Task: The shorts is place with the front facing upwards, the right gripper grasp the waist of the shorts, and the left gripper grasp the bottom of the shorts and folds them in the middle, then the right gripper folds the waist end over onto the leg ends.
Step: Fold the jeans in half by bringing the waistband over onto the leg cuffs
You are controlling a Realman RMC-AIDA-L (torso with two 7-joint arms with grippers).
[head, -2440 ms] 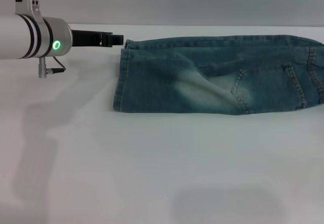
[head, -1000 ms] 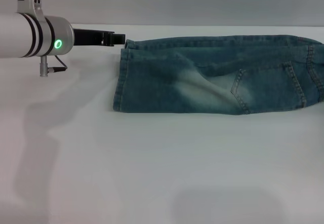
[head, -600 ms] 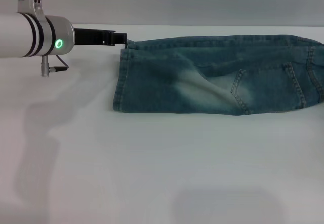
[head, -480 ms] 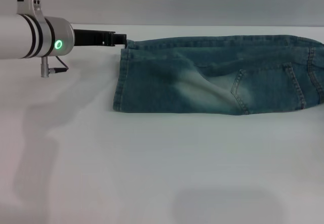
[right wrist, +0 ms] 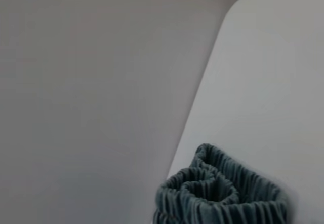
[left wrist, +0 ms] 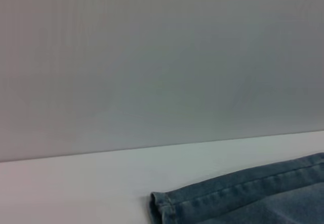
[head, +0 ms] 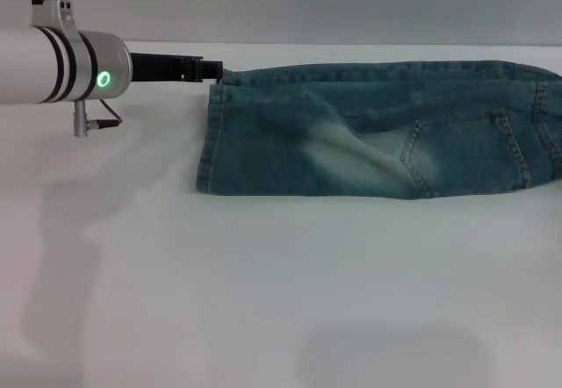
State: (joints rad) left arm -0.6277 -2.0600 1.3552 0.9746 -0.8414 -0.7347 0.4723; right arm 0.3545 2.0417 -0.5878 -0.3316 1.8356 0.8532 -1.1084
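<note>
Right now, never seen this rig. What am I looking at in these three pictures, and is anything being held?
It is a two-armed robot with three cameras. The head view looks down at a white table. On it lie blue denim shorts, already folded lengthwise, leg hems toward the robot's left, waist running out of view to the right.

The silver-white tube with the green ring is the left arm. Its black left end effector sits at the far corner of the bottom of the shorts; whether it is closed on the hem cannot be told.

The left wrist view, from a camera on that arm, shows that same hem corner against the grey wall.

The right wrist view shows the ruffled elastic waistband bunched close to the camera. The right end effector appears in no picture, so a grasp there cannot be confirmed.
</note>
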